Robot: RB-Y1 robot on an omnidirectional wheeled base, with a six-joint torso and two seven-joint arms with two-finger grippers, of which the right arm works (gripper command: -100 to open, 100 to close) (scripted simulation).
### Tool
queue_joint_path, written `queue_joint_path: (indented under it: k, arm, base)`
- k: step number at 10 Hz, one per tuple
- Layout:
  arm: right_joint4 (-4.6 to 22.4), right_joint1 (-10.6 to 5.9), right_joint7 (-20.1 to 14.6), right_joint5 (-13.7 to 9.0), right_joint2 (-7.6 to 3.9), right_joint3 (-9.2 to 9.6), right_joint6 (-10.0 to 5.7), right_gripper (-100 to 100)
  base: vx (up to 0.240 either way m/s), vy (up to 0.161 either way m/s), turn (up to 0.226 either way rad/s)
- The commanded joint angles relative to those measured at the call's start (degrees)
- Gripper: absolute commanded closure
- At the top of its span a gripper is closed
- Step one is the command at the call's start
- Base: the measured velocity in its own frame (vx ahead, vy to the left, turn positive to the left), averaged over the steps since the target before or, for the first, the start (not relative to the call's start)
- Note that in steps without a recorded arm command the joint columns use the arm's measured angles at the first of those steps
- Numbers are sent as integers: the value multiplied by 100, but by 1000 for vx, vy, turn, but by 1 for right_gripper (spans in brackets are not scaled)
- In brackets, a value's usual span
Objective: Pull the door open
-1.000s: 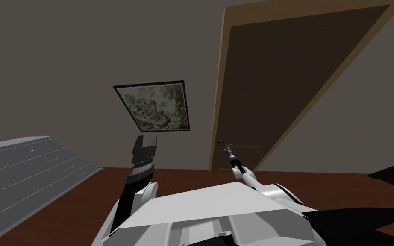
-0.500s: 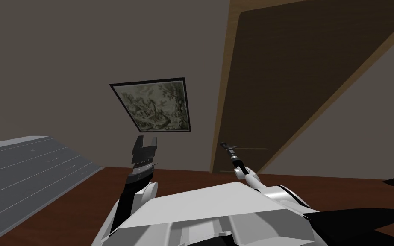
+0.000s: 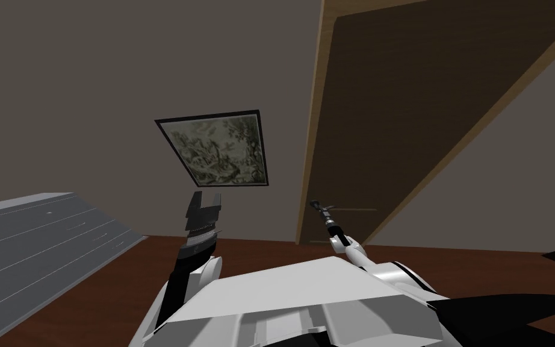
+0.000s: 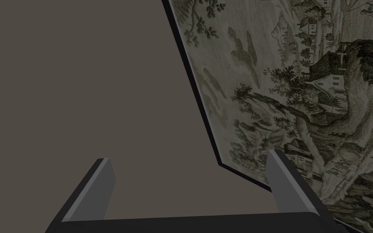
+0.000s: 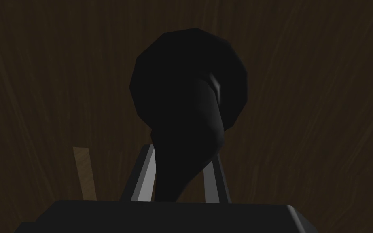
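Head view, door: the dark brown wooden door point(image 3: 427, 108) stands ahead of me and to my right, set in a light wooden door frame point(image 3: 311, 138); it lies flat in the frame, so I read it as closed.
Head view, right arm: it reaches forward to the door's edge nearest the frame; the right gripper point(image 3: 314, 203) is at the end of a thin handle line low on the door.
Head view, left arm: it is raised in front of the grey-brown wall point(image 3: 89, 90); the left gripper point(image 3: 204, 199) hangs just below a framed landscape print point(image 3: 219, 149), touching nothing.
Head view, room: a grey chest of drawers point(image 3: 35, 241) is far on my left; the red-brown wooden floor point(image 3: 89, 289) runs to the wall.
Left wrist view, fingers: the two fingers point(image 4: 100, 182) stand wide apart with nothing between them.
Right wrist view, handle: the black lever handle point(image 5: 189, 105) has a round plate flat on the door; its lever comes down from the plate and passes between my fingers.
Right wrist view, fingers: both fingers point(image 5: 146, 178) press the sides of the lever, so the gripper is pinching the handle.
Right wrist view, surroundings: dark brown wood grain lies behind the handle; a short light wooden strip point(image 5: 83, 174) shows beside the gripper, and I cannot tell what it is.
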Motion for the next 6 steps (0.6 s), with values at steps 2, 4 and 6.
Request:
queue_joint_path:
  k: [2, 4, 6]
  arm:
    - [-23, 57, -153, 66, -84, 121, -90, 100]
    - [-45, 112, -302, 130, -165, 238, -177, 100]
    - [-68, 171, -460, 198, -251, 362, -269, 100]
  base:
    - [-147, -49, 98]
    - [-199, -81, 129]
    - [-225, -67, 112]
